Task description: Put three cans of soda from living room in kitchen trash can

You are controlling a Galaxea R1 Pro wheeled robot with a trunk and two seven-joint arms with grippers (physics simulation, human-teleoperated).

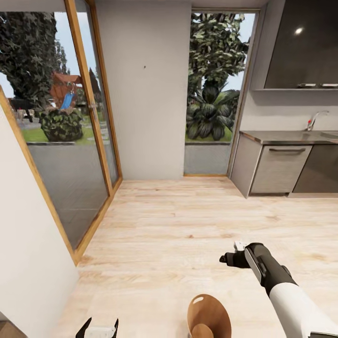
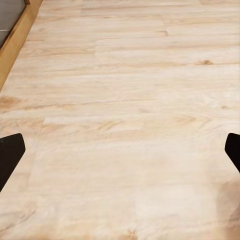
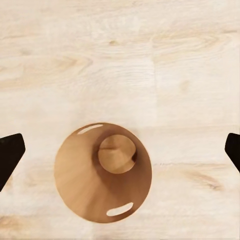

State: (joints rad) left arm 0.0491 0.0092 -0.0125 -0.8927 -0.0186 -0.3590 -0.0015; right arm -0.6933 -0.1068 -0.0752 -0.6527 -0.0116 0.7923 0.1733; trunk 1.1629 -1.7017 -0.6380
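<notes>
1. The round tapered trash can with a glossy copper-brown inside stands on the pale wood kitchen floor.
2. The right gripper hangs spread above its mouth, holding nothing.
3. The left gripper is spread over bare floor.

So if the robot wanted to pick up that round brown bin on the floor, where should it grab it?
Probably by the rim. The trash can stands upright and open on the wood floor. It narrows toward the bottom, so fingers on its slanted sides might slip. Better to come straight down from above with the open right gripper and put one finger inside the rim, one outside.
</notes>
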